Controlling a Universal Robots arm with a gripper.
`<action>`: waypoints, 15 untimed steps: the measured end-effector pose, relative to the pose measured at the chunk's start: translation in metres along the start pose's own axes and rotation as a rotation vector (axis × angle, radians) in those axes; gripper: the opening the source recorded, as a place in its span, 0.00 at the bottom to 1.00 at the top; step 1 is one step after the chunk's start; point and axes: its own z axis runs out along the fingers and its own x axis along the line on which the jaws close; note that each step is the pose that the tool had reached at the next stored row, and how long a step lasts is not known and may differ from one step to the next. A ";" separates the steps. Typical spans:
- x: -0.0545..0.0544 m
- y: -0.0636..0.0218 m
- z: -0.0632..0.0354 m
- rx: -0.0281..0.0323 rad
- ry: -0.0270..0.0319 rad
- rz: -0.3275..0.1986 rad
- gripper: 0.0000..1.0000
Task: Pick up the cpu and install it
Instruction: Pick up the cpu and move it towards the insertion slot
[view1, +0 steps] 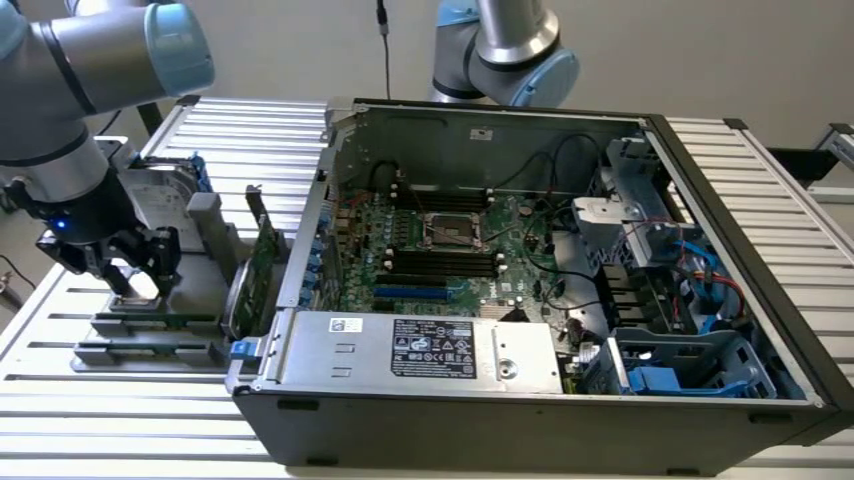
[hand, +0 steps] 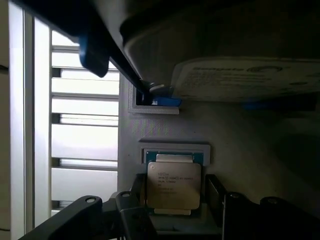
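The cpu (hand: 173, 185), a small square chip with a silvery metal top, lies in a recess of the grey parts holder (hand: 250, 150). My gripper (hand: 173, 202) stands open with one black finger on each side of the chip, close to its edges; a narrow gap shows along one side. In the exterior view the gripper (view1: 138, 283) hangs low over the holder (view1: 200, 290) at the exterior view's left, beside the open computer case (view1: 534, 405). The empty cpu socket (view1: 451, 232) sits in the middle of the motherboard inside the case.
A silver hard drive with a blue bracket (hand: 250, 80) stands in the holder just beyond the chip. A long green circuit card (view1: 267, 250) stands upright between holder and case. A second robot arm (view1: 514, 50) rises behind the case. Slatted metal tabletop (view1: 120, 420) surrounds everything.
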 end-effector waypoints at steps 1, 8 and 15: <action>0.000 0.0000 0.0002 -0.0010 -0.0003 0.001 0.60; 0.000 0.0000 0.0003 -0.0163 0.0038 0.004 0.60; 0.000 -0.0002 0.0002 -0.0210 0.0170 0.008 0.60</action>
